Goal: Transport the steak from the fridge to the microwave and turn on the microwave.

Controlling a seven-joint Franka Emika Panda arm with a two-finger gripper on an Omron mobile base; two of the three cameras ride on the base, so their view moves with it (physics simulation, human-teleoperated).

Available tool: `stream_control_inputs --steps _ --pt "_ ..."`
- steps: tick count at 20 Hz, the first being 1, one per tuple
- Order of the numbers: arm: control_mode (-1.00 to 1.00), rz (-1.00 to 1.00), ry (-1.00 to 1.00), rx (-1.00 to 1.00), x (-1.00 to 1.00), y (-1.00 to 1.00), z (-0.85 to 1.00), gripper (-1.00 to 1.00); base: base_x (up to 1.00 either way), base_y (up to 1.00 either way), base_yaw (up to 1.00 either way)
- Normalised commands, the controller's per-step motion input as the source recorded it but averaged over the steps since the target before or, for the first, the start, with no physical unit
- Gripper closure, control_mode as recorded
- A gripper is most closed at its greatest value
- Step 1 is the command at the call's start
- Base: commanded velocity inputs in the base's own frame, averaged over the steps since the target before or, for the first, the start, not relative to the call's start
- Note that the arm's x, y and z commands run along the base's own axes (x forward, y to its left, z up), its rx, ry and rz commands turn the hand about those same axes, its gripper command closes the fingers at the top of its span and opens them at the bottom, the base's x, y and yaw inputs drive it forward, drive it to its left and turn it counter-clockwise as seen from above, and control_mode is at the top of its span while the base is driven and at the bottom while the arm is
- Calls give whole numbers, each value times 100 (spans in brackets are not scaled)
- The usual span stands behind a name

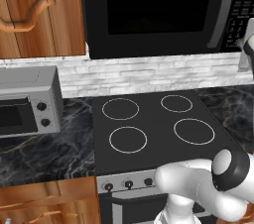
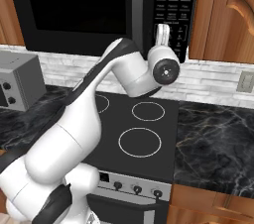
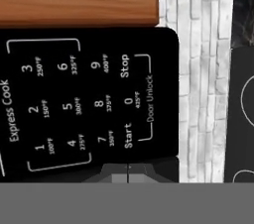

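Black microwave (image 1: 154, 12) with dark window door shut (interior too dark to read), mounted above black four-ring cooktop (image 1: 156, 126). Gripper (image 3: 128, 172), jaws closed on nothing, tips at keypad (image 3: 89, 101) just below "Start" in hand view. Dark marble counter (image 2: 216, 134) flanks stove; white brick backsplash (image 1: 149, 74) behind. Silver toaster oven (image 1: 30, 101) left, wooden cabinets (image 1: 42, 12) beside microwave.

arm (image 2: 74, 124): glossy white rounded shells | joints: dark bands (round grey-black end caps)
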Motion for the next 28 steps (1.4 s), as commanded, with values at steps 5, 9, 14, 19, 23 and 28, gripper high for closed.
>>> stream_control_inputs --steps 5,9,14,19,23,28 --pt "-100 0 0 0 19 -1 -9 100 0 0 0" --pt "-100 0 0 0 14 -3 -7 100 0 0 0" --pt "-100 0 0 0 14 -5 -7 100 0 0 0" --pt "-100 0 0 0 15 -5 -2 100 0 0 0" --pt "-100 0 0 0 19 -2 -2 100 0 0 0" --pt "-100 0 0 0 19 -2 -8 100 0 0 0"
